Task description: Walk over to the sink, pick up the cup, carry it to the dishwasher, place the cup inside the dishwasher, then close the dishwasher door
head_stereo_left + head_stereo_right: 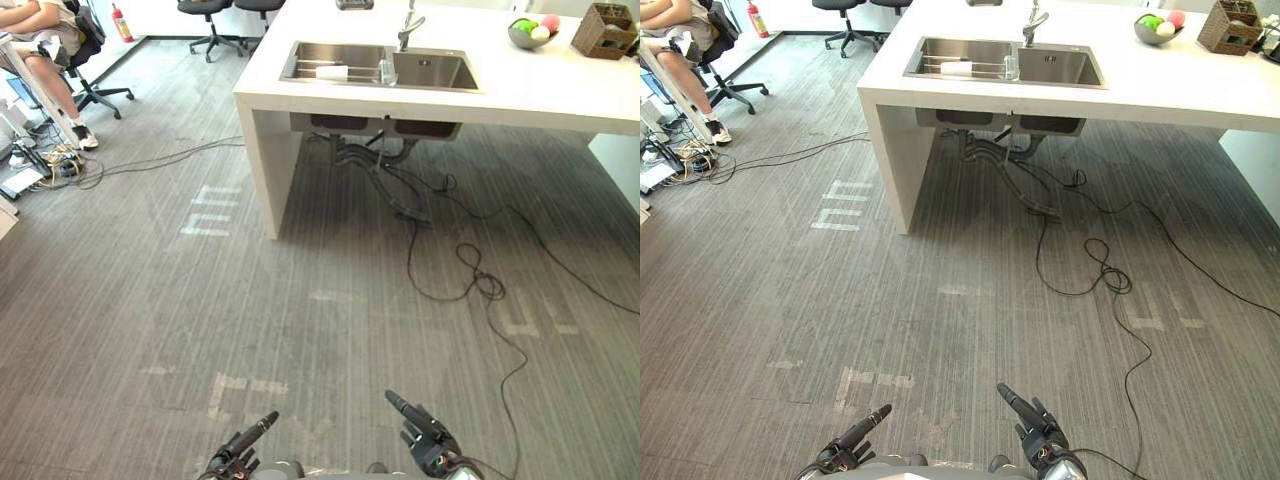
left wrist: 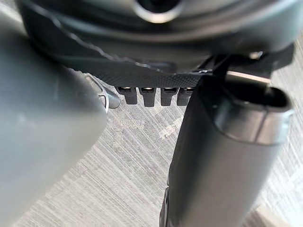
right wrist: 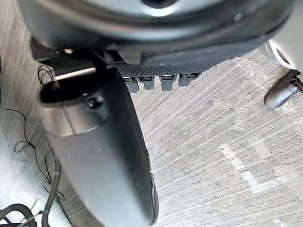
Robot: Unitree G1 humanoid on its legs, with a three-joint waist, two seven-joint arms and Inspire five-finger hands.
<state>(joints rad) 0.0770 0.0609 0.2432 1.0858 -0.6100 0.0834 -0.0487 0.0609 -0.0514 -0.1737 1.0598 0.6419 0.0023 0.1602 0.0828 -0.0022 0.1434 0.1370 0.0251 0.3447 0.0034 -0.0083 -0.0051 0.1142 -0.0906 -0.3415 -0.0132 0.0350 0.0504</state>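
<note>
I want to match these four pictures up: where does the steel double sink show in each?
Left eye view: the stainless steel double sink sits near the top, right of centre, in the white counter.
Right eye view: sink near the top, about centre.
Left wrist view: grey carpet past the left hand.
Right wrist view: carpet past the right hand.
Shared landmark: the chrome tap behind the sink.

You face a white counter (image 1: 1160, 90) across grey carpet (image 1: 940, 320), a white cup (image 1: 958, 67) in its steel sink's (image 1: 1070, 68) left basin; your left hand (image 1: 855, 440) and right hand (image 1: 1035, 428) hang low, fingers straight.
</note>
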